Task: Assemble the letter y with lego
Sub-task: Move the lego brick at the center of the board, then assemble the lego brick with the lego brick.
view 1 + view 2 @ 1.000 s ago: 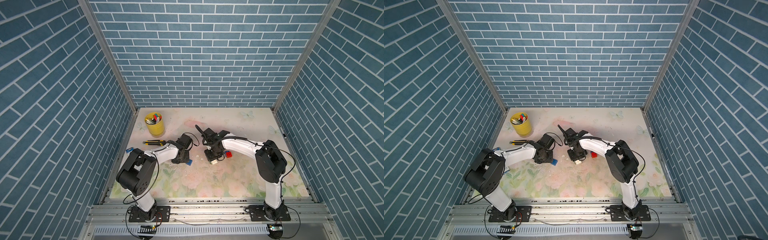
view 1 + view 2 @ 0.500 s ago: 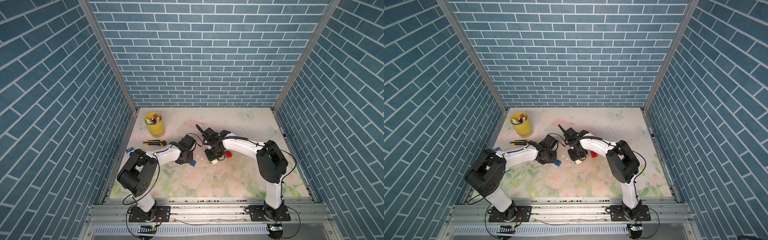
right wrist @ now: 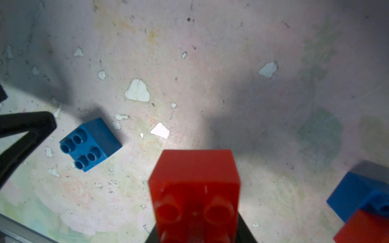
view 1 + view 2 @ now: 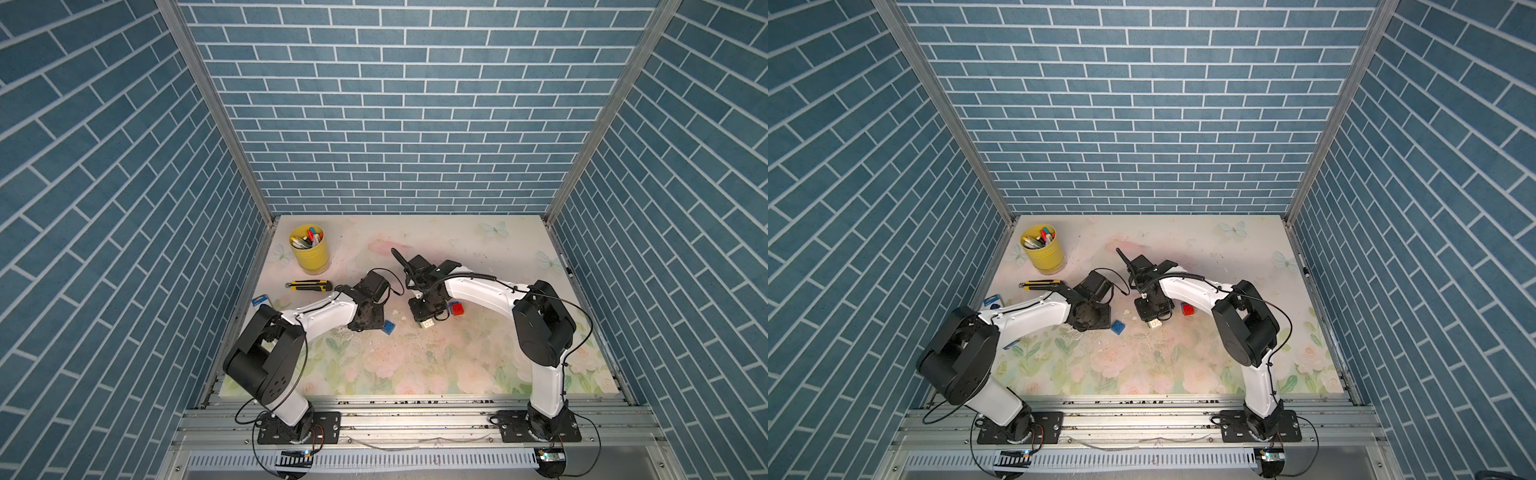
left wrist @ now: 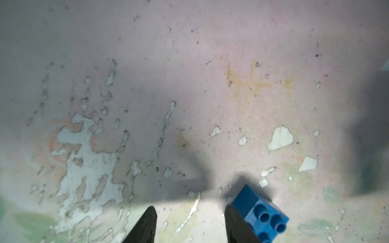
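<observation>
Yellow cup point(image 4: 309, 253) holds pens point(image 4: 309, 240). Left arm point(image 4: 324, 316) and right arm point(image 4: 478, 291) reach inward, low over the counter point(image 4: 415, 365). Left gripper point(image 5: 189, 208) is partly open and empty, with a blue brick point(image 5: 260, 212) just beside it. Right gripper point(image 3: 197, 235) clamps a red brick point(image 3: 194, 178).

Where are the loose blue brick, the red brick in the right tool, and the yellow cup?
Loose blue brick point(image 4: 388, 327): in a top view, on its upward face.
Held red brick point(image 3: 194, 206): right wrist view, on its studded face.
Yellow cup point(image 4: 311, 259): in a top view, on its outer wall.
</observation>
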`<state>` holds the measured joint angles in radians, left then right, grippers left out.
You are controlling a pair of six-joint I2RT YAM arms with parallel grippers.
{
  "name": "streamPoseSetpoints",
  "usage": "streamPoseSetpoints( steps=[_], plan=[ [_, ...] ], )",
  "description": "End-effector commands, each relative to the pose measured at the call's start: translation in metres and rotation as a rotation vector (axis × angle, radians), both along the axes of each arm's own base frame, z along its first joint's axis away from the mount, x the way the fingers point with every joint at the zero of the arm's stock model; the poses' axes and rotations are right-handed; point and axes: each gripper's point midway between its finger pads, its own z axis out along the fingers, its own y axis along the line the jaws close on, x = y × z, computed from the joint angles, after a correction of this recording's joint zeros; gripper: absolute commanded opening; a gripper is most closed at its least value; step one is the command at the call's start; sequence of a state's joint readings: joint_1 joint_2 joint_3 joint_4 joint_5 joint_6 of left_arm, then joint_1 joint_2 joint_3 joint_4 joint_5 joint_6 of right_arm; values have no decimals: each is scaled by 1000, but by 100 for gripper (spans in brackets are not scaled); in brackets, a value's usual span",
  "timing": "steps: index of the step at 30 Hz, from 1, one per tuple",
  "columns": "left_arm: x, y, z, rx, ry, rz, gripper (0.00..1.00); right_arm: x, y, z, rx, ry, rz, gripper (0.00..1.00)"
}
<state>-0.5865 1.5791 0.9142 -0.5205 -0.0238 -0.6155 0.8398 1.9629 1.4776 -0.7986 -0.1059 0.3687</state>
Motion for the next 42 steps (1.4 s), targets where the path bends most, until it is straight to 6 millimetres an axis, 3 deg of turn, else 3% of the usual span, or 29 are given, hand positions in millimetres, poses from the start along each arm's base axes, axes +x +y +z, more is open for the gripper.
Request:
streamPoseSetpoints(
  steps=[1, 8, 15, 26, 27, 30, 42],
  plan=[
    [-14, 26, 5, 57, 19, 46, 56, -5, 19, 23, 67, -17, 49, 33],
    [-39, 49, 6, 36, 41, 121, 56, -15, 51, 26, 103, -6, 160, 32],
    [-56, 55, 6, -28, 49, 170, 56, -26, 78, 23, 96, 6, 323, 32],
    [-70, 60, 5, -69, 64, 205, 56, -28, 87, 17, 47, 19, 398, 32],
    [-71, 59, 5, -79, 66, 207, 56, -29, 87, 6, 28, 36, 402, 32],
    [-74, 58, 4, -104, 72, 213, 57, -29, 88, 0, 10, 38, 410, 32],
    [-75, 58, -1, -111, 86, 218, 57, -33, 86, -14, -68, 35, 463, 32]
  ],
)
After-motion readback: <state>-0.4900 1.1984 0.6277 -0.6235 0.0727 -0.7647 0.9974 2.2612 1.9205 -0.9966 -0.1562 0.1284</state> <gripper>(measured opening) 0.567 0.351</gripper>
